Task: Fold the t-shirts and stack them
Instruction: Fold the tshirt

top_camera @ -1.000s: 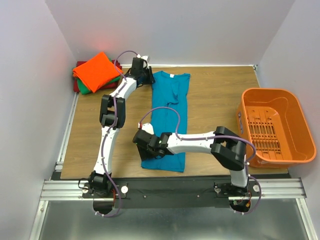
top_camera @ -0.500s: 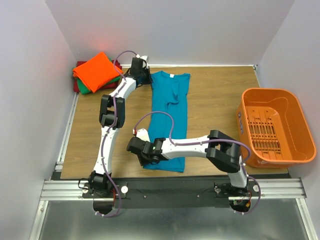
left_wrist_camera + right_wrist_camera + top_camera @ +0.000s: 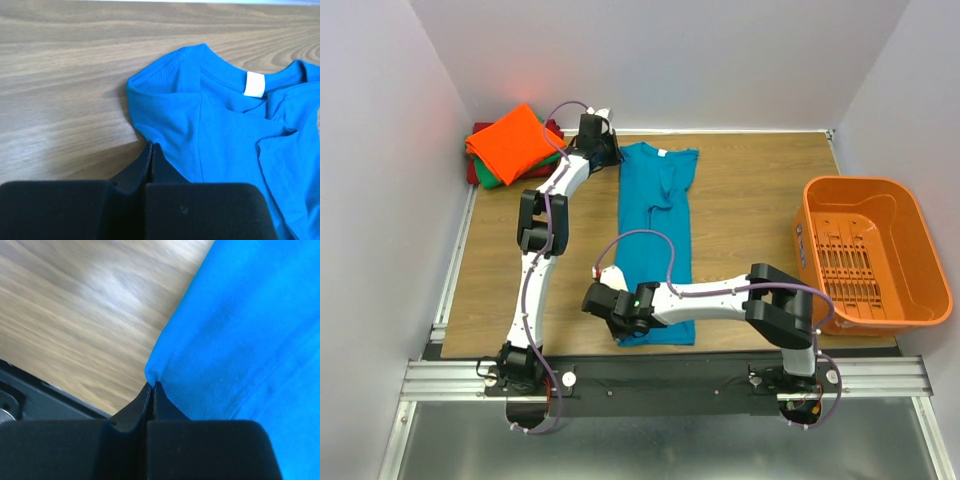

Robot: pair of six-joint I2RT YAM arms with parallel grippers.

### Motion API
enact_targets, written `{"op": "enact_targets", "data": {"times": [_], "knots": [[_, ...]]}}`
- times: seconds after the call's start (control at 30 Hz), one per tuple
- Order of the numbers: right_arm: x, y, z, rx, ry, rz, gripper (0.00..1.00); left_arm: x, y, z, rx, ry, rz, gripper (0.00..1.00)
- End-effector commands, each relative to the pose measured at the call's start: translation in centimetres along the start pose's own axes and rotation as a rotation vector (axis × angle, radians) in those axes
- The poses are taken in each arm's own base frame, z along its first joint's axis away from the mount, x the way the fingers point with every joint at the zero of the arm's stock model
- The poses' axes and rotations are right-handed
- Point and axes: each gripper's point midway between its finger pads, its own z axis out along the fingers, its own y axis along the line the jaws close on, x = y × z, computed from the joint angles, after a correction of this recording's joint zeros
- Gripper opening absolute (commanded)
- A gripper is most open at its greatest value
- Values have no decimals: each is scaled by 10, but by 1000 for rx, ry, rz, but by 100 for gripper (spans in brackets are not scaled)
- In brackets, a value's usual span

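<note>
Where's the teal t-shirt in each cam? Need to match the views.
Top external: teal t-shirt lies lengthwise mid-table, collar at the far end.
Left wrist: fills the right half, collar and white tag near the top.
Right wrist: fills the right side, one corner at bottom centre.
Shared landmark: wooden tabletop to its left in both wrist views.

**Table** (image 3: 750,200): light brown wood-grain top; the wrist views show long streaked grain.

**Walls:** back wall (image 3: 720,60), left wall (image 3: 380,180) and right wall (image 3: 910,90). All are plain, matte and pale grey-white, and they close the table in on three sides.

**Near rail** (image 3: 660,378): slotted aluminium extrusion along the table's near edge.

**Side rail** (image 3: 453,265): a similar strip along the left edge.

**Metal sheet** (image 3: 660,445): dull grey, below the near rail.

**Light:** soft and even, with a faint reddish tint (image 3: 525,95) on the back wall near the left corner.
</note>
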Motion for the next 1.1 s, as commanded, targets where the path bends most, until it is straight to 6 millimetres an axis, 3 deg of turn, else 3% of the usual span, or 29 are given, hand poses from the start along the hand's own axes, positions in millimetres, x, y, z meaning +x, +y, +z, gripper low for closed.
{"op": "enact_targets", "data": {"times": [0.0, 0.07, 0.2, 0.23, 0.27, 0.37, 0.43, 0.47, 0.5, 0.53, 0.57, 0.6, 0.67, 0.7, 0.73, 0.8, 0.83, 0.87, 0.9, 0.93, 1.0, 1.07], "knots": [[16, -6, -10, 8, 39, 1, 5, -34, 5, -1, 31, -99, -5, 0], [15, -5, -8, 11, 37, -1, 5, -38, 5, -2, 43, -108, -3, 0], [3, 2, -6, 13, 5, 4, 26, -41, -5, -4, 112, -110, 3, 2], [-3, 3, -8, 11, -10, 6, 40, -44, -6, -6, 121, -115, 6, 7], [-13, 6, -12, 6, -36, 15, 46, -50, -9, -10, 132, -127, 9, 21], [-34, -3, -26, 0, -83, 61, 58, -66, -13, -20, 155, -160, 8, 42], [-50, -22, -34, 18, -114, 103, 59, -87, -17, -37, 163, -196, 15, 46], [-62, -27, -50, -2, -150, 129, 59, -88, -16, -41, 161, -197, 15, 48], [-60, -40, -53, 14, -148, 146, 59, -104, -21, -56, 159, -229, 21, 48], [-67, -56, -56, 29, -162, 186, 59, -107, -21, -61, 152, -236, 17, 49], [-69, -65, -62, 32, -175, 211, 59, -102, -17, -64, 135, -223, 6, 49], [-68, -80, -72, 40, -192, 237, 59, -116, -21, -79, 116, -254, 3, 49], [-71, -104, -84, 53, -221, 306, 59, -104, -5, -86, 30, -227, -48, 48], [-57, -119, -80, 78, -196, 320, 59, -113, -11, -103, 14, -242, -60, 47], [-56, -131, -80, 90, -193, 356, 58, -87, -2, -103, -21, -183, -98, 43], [-47, -142, -80, 93, -178, 381, 58, -67, -1, -116, -58, -147, -144, 33], [-42, -151, -80, 105, -173, 400, 58, -46, 4, -133, -116, -121, -190, 27], [-37, -155, -79, 112, -167, 410, 57, -34, -2, -140, -126, -108, -192, 23], [-32, -159, -77, 122, -158, 419, 57, -42, -8, -165, -168, -155, -190, 20], [-24, -167, -74, 135, -146, 434, 57, -1, -8, -167, -204, -88, -198, 20], [-16, -173, -72, 140, -133, 452, 57, 26, -17, -184, -223, -60, -194, 16], [-5, -180, -69, 143, -115, 464, 57, 64, -12, -208, -283, -16, -172, 14]]}}
